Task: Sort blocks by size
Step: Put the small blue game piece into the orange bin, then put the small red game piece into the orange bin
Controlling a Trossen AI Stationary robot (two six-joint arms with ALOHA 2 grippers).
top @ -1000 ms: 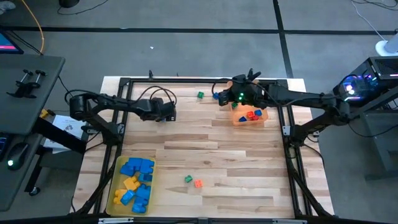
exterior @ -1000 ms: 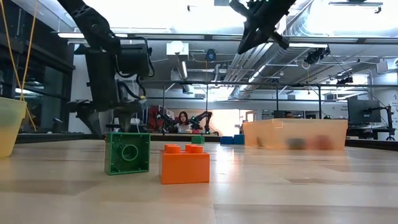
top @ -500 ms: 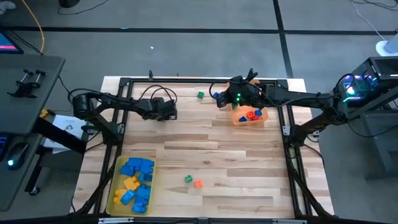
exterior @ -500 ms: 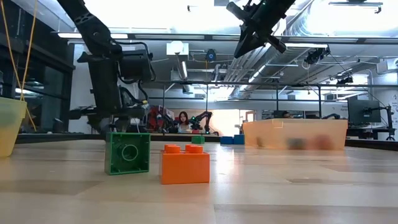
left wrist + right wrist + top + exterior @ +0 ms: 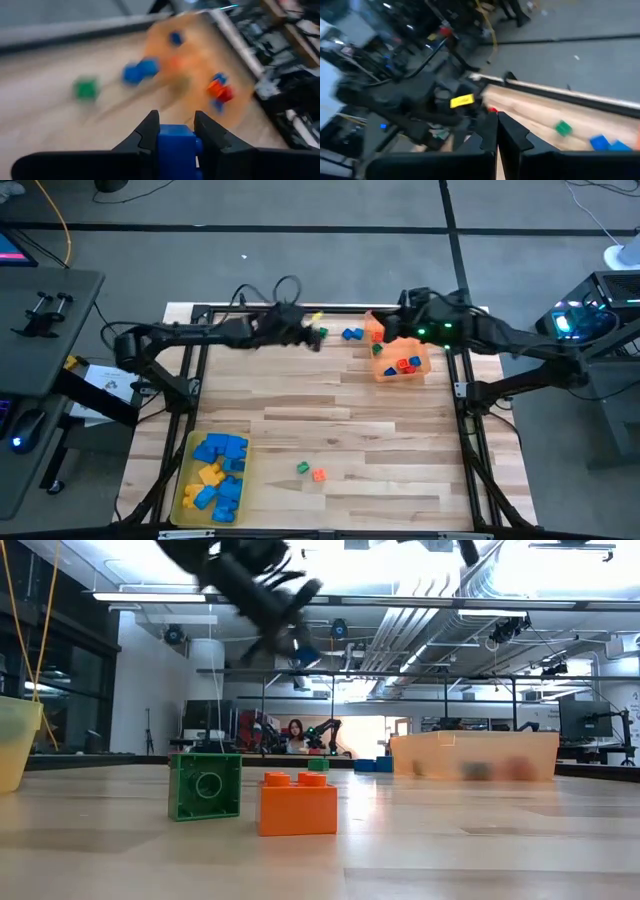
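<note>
Sorting is well under way but not finished. The yellow tray (image 5: 210, 477) at the near left corner of the bench (image 5: 330, 420) holds a heap of the larger blue and yellow blocks (image 5: 218, 470). The orange tray (image 5: 402, 364) at the far right holds a few tiny red, blue and green cubes (image 5: 406, 365).

The left gripper (image 5: 175, 131) is raised over the far edge of the bench, near its middle. Its jaws are drawn narrow on a small blue block (image 5: 176, 145), which shows plainly between them in the left wrist view. That view looks toward the orange tray, so this block probably belongs there, though it is not yet delivered. The right gripper (image 5: 496, 131) hangs near the far side of the orange tray with its jaws pressed together and nothing visible between them.

Several pieces are left loose on the bench:
- a green cube (image 5: 322, 333) and a blue pair (image 5: 352, 334) lie at the far edge, between the two grippers;
- a green block (image 5: 302, 468) and an orange block (image 5: 319, 475) lie close together near the front, well apart from both trays.

By this count, one block is in transit and about five wait.
</note>
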